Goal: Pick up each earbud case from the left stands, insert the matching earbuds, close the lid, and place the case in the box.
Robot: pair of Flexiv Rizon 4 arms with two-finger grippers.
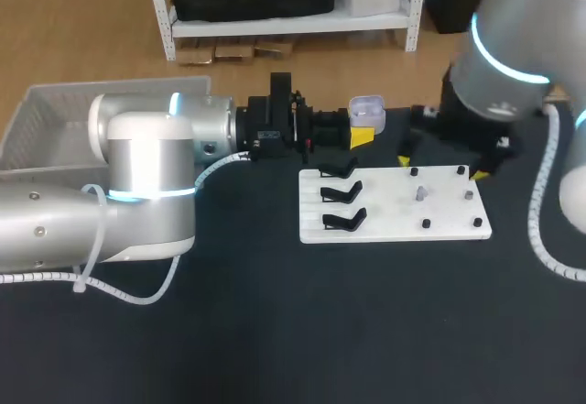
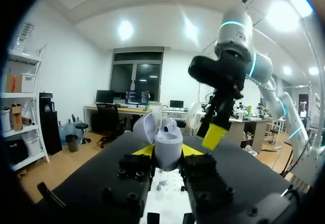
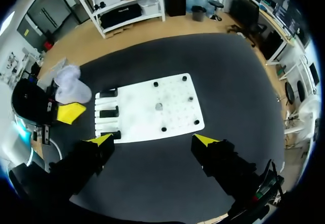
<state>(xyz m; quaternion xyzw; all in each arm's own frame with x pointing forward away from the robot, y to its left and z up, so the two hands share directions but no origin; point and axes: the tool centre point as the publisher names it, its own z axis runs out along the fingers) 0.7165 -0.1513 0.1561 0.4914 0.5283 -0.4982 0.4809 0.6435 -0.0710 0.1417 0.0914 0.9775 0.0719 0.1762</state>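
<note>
Earbud case (image 2: 168, 148): lid open, gripped in our left jaws, beyond far edge of white board (image 1: 394, 216). Right jaws: open, above board. We hold case level for earbud (image 1: 419, 193) insertion.

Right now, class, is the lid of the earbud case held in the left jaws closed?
No: in the left wrist view the earbud case has its lid swung back, leaving the top open.
</note>
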